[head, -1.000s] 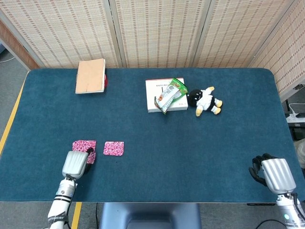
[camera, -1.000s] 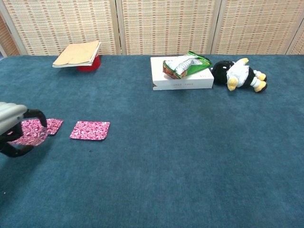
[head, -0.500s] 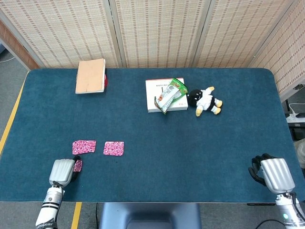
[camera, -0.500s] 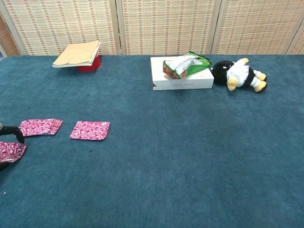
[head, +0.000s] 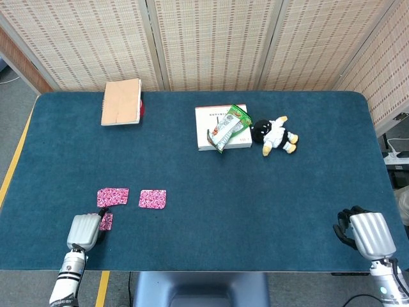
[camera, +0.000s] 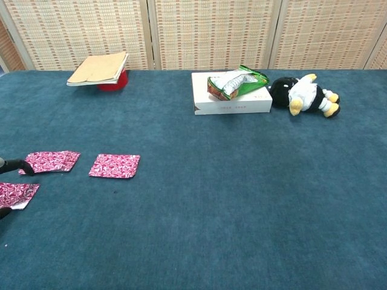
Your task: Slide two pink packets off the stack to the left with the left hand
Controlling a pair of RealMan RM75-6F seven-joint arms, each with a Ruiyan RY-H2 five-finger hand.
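A second ago the left hand (head: 84, 230) lay over the pink patterned foil packets; it has since drawn back toward the near edge of the blue-felt bench (head: 255, 192), taking one packet (camera: 15, 194) with it. That packet now lies flat at its fingertips, touching them, though whether the fingers pinch it cannot be told. Two more pink packets sit just beyond the hand: one (head: 112, 196) straight ahead, another (head: 153, 199) to its right, apart. The right hand (head: 362, 231) rests unmoved at the near right edge, fingers curled in, holding nothing. Print on the white box (head: 216, 131) is too small to read.
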